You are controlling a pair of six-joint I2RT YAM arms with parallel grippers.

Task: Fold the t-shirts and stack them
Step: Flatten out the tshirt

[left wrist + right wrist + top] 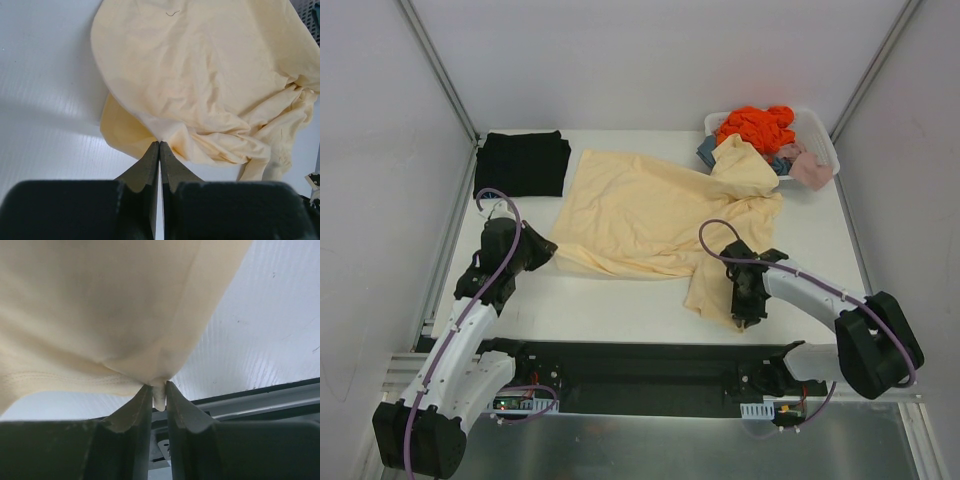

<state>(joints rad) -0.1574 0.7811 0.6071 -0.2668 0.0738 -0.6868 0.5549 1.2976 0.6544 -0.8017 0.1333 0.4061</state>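
Note:
The pale cream-yellow t-shirt point(650, 210) lies spread and rumpled across the middle of the table, one part draped up against the basket. My left gripper point(546, 250) is shut on its left edge; in the left wrist view the fingertips point(159, 144) meet where the cloth point(200, 75) gathers to a point. Over at the shirt's near right corner, my right gripper point(746, 316) is shut on a fold. The right wrist view shows a tab of cloth point(159, 396) pinched between the fingers, with the shirt point(100, 305) hanging above. The black t-shirt point(522, 163) lies folded at the back left.
A white slotted basket point(825, 140) at the back right holds orange, blue and pink clothes. The table's near edge and the black frame rail point(640, 365) run just below the right gripper. Slanted metal posts stand at both back corners.

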